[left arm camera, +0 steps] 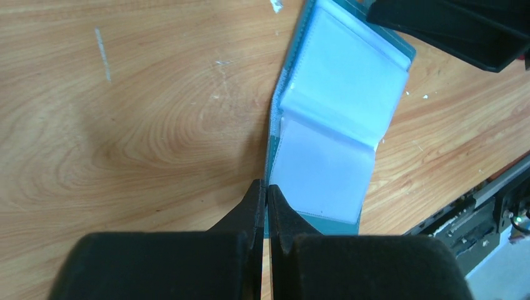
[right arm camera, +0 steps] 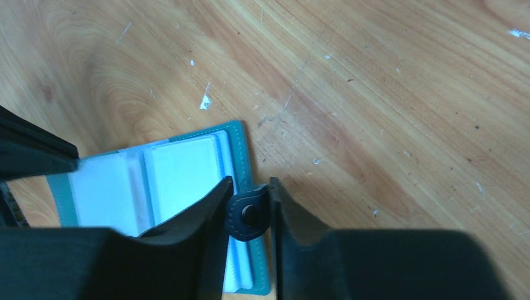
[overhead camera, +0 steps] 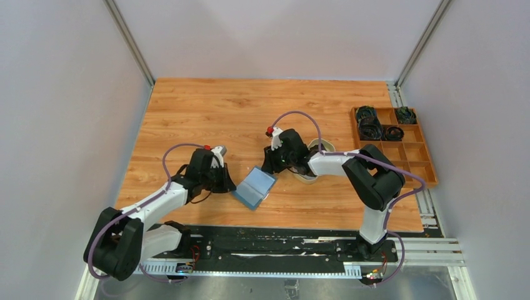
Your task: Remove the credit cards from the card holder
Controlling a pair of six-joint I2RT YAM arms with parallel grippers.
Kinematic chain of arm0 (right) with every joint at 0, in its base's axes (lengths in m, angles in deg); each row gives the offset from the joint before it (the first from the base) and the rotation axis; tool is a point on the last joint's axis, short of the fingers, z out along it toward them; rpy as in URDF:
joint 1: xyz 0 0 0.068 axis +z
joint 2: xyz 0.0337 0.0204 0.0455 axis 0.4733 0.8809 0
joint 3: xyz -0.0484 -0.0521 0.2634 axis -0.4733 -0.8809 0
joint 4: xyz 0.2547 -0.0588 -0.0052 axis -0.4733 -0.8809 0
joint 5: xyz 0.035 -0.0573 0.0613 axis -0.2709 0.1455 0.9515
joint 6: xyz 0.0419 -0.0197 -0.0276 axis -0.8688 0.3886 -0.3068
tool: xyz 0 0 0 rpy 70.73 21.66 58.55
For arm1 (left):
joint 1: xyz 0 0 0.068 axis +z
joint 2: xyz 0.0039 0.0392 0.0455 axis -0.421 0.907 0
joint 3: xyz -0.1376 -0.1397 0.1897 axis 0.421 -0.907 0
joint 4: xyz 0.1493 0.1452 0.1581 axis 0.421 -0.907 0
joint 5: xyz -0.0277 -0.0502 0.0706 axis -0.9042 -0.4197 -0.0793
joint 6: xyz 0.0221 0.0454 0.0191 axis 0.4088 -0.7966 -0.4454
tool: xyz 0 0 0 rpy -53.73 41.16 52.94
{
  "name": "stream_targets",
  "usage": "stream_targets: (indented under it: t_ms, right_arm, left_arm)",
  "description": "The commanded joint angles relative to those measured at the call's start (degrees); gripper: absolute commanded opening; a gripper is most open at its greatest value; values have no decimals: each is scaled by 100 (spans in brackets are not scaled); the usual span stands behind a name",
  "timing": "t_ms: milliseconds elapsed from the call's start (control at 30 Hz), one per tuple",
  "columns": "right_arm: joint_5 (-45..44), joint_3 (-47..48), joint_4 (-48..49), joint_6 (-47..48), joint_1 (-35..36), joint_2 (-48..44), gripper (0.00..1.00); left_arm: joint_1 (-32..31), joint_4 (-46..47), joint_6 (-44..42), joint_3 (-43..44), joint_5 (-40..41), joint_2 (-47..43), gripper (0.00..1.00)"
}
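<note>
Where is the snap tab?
Right wrist view: the snap tab sits between the fingers of the right gripper, at the edge of the open card holder.

The teal-blue card holder (overhead camera: 255,187) lies open on the wooden table (overhead camera: 219,112), clear sleeves (left arm camera: 337,112) up.

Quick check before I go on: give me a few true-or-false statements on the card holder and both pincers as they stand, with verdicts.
1. The card holder lies open on the table. True.
2. The right pincer has the snap tab between its fingers. True.
3. The left pincer stands wide open. False: its fingers are pressed together, with the tips at the card holder's edge.
4. The card holder sits in the compartment tray. False: it lies on bare wood between the two pincers, and the compartment tray is off at the table's right edge.
</note>
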Motion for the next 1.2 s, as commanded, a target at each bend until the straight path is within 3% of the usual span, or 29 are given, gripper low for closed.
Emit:
stream_targets:
  t_ms: [0, 67, 100, 133, 200, 300, 467, 733, 800, 967, 1100, 1167]
  right_arm:
    - [221, -242, 126, -170, -50, 165, 24]
    - [222, -347, 191, -217, -56, 163, 9]
    - [218, -398, 221, -256, -52, 158, 2]
    - [177, -443, 235, -301, -53, 151, 0]
    - [139, -514, 263, -445, -66, 176, 0]
    - [240, -648, 420, -779, -128, 262, 0]
    - [273, -868, 719, -1067, -150, 290, 0]
    - [281, -951, 865, -1159, -150, 279, 0]
    - [295, -938, 906, -1197, -157, 308, 0]
    - [296, -956, 913, -1244, -164, 259, 0]
    - [221, -996, 778, -1228, -156, 51, 0]
    - [186, -1001, 697, -1226, -161, -79, 0]
  left_arm:
    - [158, -95, 44, 133, 160, -16, 0]
    - [189, -45, 192, 80, 231, -82, 5]
    - [191, -11, 299, 34, 261, -120, 21]
    - [196, 0, 350, -21, 303, -173, 30]
    - [200, 6, 583, -175, 421, -315, 59]
    - [205, 59, 1130, -666, 661, -862, 72]
    - [200, -176, 2489, -1776, 930, -2513, 73]
    - [193, -2949, 4039, -2806, 1175, -6608, 67]
    - [183, -2991, 4044, -2802, 1229, -6530, 65]
    - [183, -2253, 3861, -2871, 1124, -5306, 55]
    - [123, -1930, 3371, -2438, 1151, -4327, 45]
    - [-134, -1946, 3045, -1782, 1474, -3667, 44]
